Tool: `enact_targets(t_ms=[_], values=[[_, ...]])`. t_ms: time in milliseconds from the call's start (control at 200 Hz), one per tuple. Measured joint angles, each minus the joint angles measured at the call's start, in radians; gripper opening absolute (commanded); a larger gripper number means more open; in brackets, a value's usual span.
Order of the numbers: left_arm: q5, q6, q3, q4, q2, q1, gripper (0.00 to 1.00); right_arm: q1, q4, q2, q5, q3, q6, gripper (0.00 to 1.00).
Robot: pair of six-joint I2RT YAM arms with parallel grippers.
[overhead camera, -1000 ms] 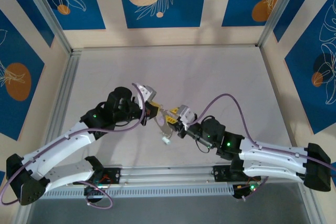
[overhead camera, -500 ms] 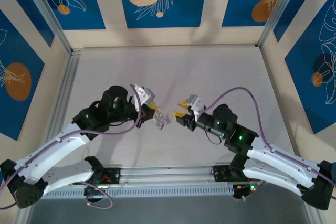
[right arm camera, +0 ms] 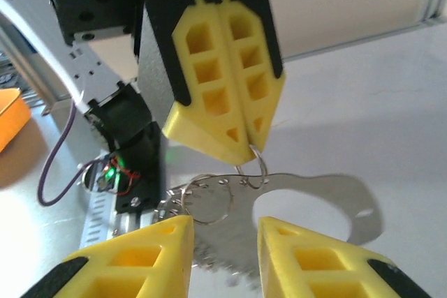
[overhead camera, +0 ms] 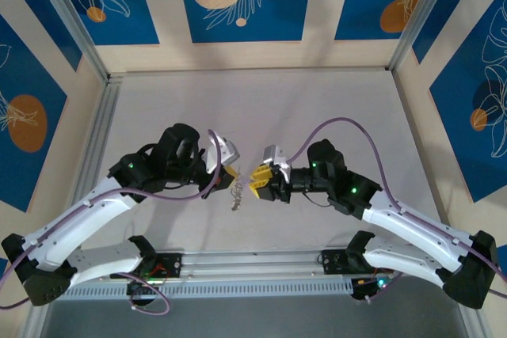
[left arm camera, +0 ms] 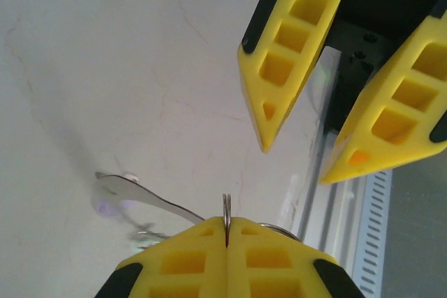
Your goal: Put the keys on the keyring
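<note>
My left gripper is shut on the thin silver keyring, which stands edge-on between its yellow fingertips. In the right wrist view the left gripper pinches the keyring from above. Below it hang a flat silvery key and a second thin loop. From above, the keys dangle under the left fingertips. My right gripper faces the left one from the right, open, close to the hanging bunch. Its two fingertips flank the bunch without touching it. The right gripper also appears in the left wrist view.
The pale tabletop lies beneath both arms. An aluminium rail runs along the near edge by the arm bases. Metal frame posts and blue patterned walls enclose the table on three sides.
The right gripper pulled back to the right, then came left again and now sits close to the left gripper. The left gripper stayed shut on the keyring and shifted slightly.
</note>
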Motion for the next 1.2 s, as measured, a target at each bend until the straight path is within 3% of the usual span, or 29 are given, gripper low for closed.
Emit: enact_targets(t_ms=[400,1201], values=[[0.064,0.034,0.013,-0.023,-0.005,-0.011,0.00,0.010,0.012,0.008,-0.016,0.000,0.014,0.21],[0.070,0.019,-0.013,0.045,-0.059,-0.019,0.00,0.008,0.133,0.060,-0.094,0.000,0.061,0.18]])
